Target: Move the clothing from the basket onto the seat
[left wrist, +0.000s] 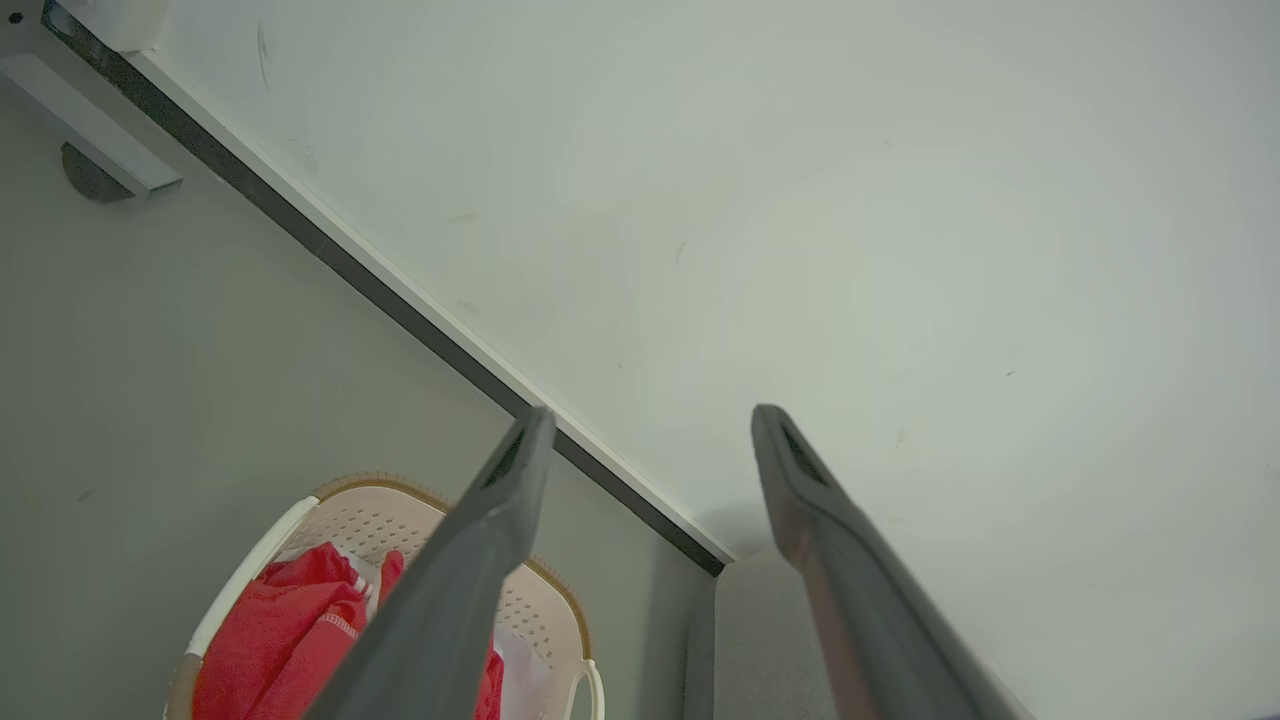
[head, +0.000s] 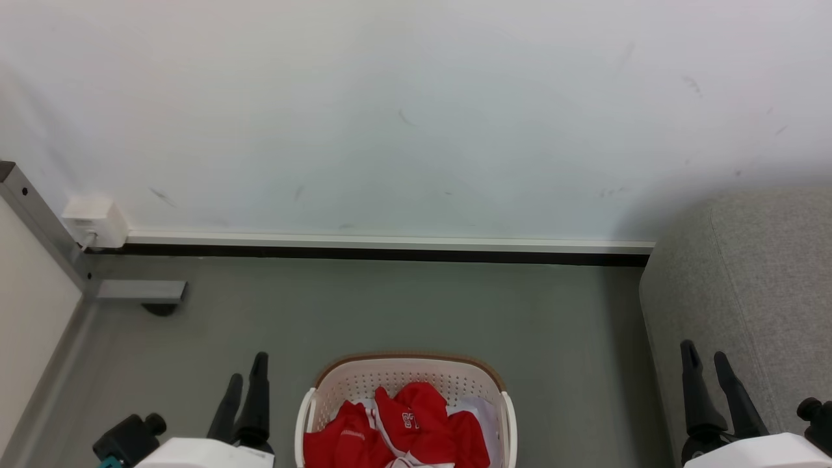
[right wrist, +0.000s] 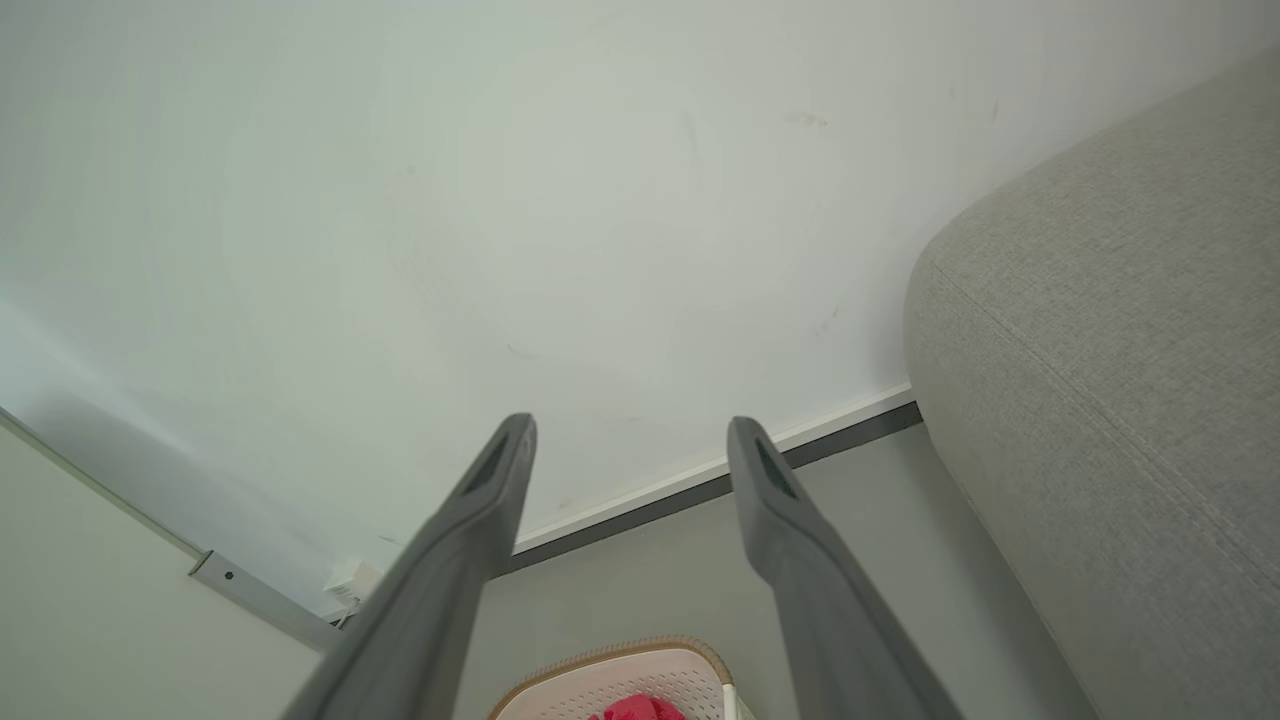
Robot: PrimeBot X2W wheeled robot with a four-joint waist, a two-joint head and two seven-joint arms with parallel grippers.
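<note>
The cream-white basket [head: 338, 383] with a brown rim stands on the grey floor at the bottom centre of the head view. Bright red clothing [head: 416, 422] with white trim and a white number lies crumpled inside it. The grey sofa seat [head: 754, 292] rises at the right. My left gripper [head: 246, 382] hangs open to the left of the basket, apart from it. My right gripper [head: 706, 359] stands open in front of the sofa's side. The basket [left wrist: 420, 510] and clothing [left wrist: 280, 630] also sit low in the left wrist view, where my left gripper [left wrist: 650, 425] is empty. My right gripper [right wrist: 630, 430] is empty too, with the sofa [right wrist: 1120, 350] to its right.
A white wall [head: 416, 110] with a dark skirting strip [head: 383, 253] runs behind the basket. At the left stand a metal frame leg [head: 39, 214], a white wall box [head: 96, 221] and a grey bracket [head: 140, 290]. A white sheet [head: 484, 416] lies under the clothing.
</note>
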